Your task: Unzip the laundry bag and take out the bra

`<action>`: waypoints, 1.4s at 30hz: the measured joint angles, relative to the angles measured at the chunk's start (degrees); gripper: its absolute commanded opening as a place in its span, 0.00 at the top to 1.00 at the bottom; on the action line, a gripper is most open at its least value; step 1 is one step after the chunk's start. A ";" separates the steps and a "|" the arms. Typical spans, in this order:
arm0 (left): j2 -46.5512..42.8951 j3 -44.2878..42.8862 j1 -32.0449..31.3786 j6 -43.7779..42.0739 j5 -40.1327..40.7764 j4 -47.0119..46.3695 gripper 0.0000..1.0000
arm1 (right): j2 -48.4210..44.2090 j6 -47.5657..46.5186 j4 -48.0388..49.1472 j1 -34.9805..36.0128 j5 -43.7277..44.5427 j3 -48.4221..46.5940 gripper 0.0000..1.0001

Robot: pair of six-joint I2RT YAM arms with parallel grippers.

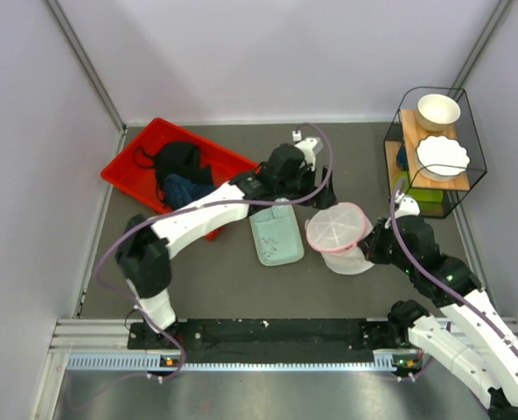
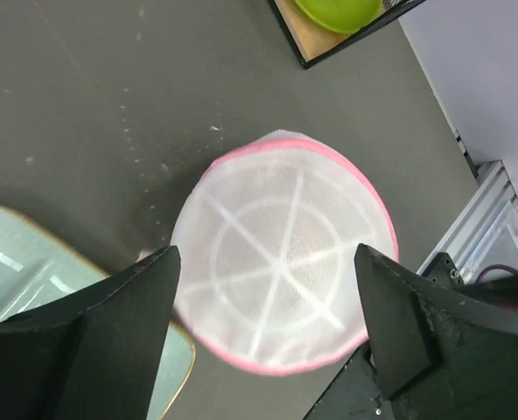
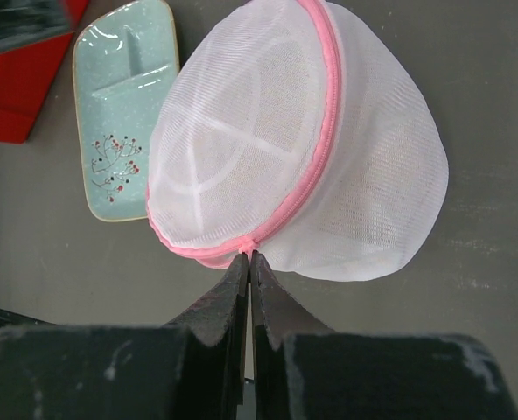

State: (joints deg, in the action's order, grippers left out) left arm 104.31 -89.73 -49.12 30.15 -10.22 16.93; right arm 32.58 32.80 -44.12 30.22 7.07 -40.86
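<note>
Laundry bag point(image 3: 294, 149) is held up off the table point(image 3: 478, 262) at the tips of the right gripper point(image 3: 248, 262). That gripper's fingers are pressing together on the pink zipper point(image 3: 329, 114) trim at the bag's nearest edge. Whether the pull tab is actually lying between them is too small to tell. The left gripper point(image 2: 266, 258) is hanging directly over the bag with its fingers spread wide, touching nothing. The bra is not showing through the mesh.

To open it cleanly, the right gripper probably ought to be following the zipper's curve rather than tugging straight back, since so light a laundry bag is likely to swing along. The left gripper looks best used coming down to grip the top panel as an anchor.

The right wrist view is giving the pinch point and the zipper running away from the gripper, which the top view is not resolving. The left wrist view is showing the round ribbed top panel.
</note>
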 measured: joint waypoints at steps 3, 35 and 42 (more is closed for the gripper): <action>-8.92 6.43 -0.96 -1.55 3.87 -0.39 0.25 | 0.52 -0.20 0.00 0.02 0.26 -0.09 1.00; -12.07 39.85 -28.87 -30.27 34.47 -45.55 0.17 | 4.17 -2.25 2.12 -0.15 0.33 -2.45 1.00; -7.26 36.74 -29.40 -31.52 41.22 -47.65 0.28 | 4.20 -2.40 2.12 -0.39 0.13 -2.45 1.00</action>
State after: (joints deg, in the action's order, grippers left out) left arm 97.06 -52.99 -78.52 -1.37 31.00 -30.72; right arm 36.77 30.39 -42.00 29.82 7.20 -43.31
